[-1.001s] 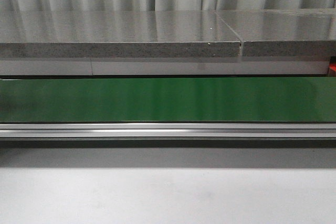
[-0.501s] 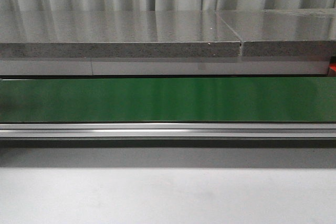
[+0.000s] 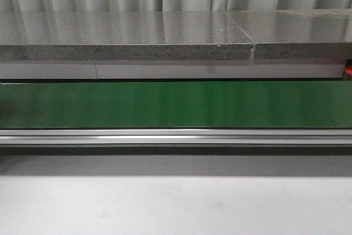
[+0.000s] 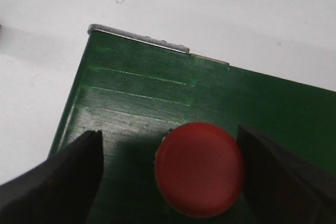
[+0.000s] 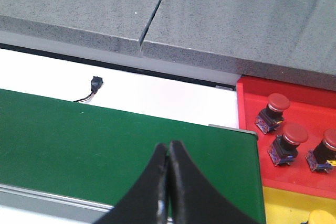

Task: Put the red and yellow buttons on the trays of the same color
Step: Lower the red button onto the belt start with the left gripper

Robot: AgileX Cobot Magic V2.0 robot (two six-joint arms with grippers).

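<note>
Left pincer [image 4: 170, 174]: jaws apart, standing either side of one red button [image 4: 199, 168] that rests on the green belt [image 4: 131, 98]. The button sits between the fingers, closer to one than the other; no contact is visible on the wider side, and on the near side I cannot tell whether the finger touches. Judgement: this button is at the pick-up stage, not yet gripped.

Right pincer [image 5: 168, 187]: fingers together, holding nothing, hovering over the belt. The red tray [image 5: 247, 103] lies just beside the pincer, off the belt's end, with the yellow tray [image 5: 283, 203] adjoining it nearer the pincer.

Progress, as far as shown: three red buttons [image 5: 274, 109] stand inside the red tray, so that portion appears done. At the edge of the right wrist view one yellow object [image 5: 321, 217] shows in the yellow tray; it is cut off, likely a yellow button. Remaining: at least the red button under the left pincer must be lifted and carried to the red tray.

Count: red buttons four (three in tray, one on belt); yellow buttons one partly seen; trays two; pincers two. The front view shows the belt, grey slab, table, curtain and a bit of the red tray, with no buttons or arms
</note>
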